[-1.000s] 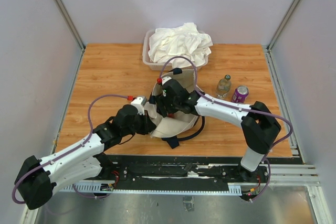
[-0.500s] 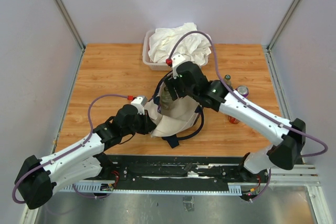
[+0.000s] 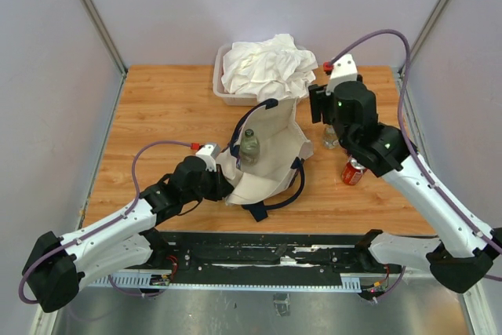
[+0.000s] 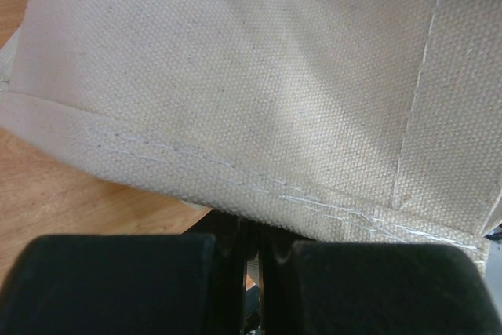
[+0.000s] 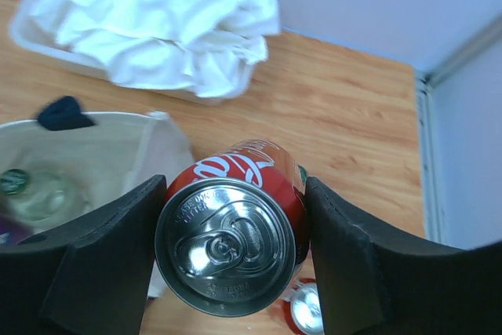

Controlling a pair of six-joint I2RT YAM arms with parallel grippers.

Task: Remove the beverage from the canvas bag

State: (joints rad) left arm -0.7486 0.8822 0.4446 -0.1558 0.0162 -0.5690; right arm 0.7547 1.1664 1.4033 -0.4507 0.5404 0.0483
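Note:
The beige canvas bag (image 3: 271, 164) with navy handles lies open at mid table and fills the left wrist view (image 4: 251, 76). A clear bottle (image 3: 249, 145) with a green cap stands inside it and also shows in the right wrist view (image 5: 31, 194). My left gripper (image 3: 225, 183) is shut on the bag's near hem (image 4: 255, 245). My right gripper (image 3: 320, 106) is raised to the right of the bag. It is shut on a red cola can (image 5: 235, 217), with the jaws on both sides. In the top view the wrist hides the can.
A translucent tub (image 3: 217, 84) heaped with white cloth (image 3: 267, 64) stands behind the bag. A small bottle (image 3: 330, 139) and a red can (image 3: 352, 170) stand on the wood right of the bag, below my right arm. Walls and rails close in the sides.
My right gripper has come up out of the bag and swung right and back with the red can in it. My left gripper has held the bag still.

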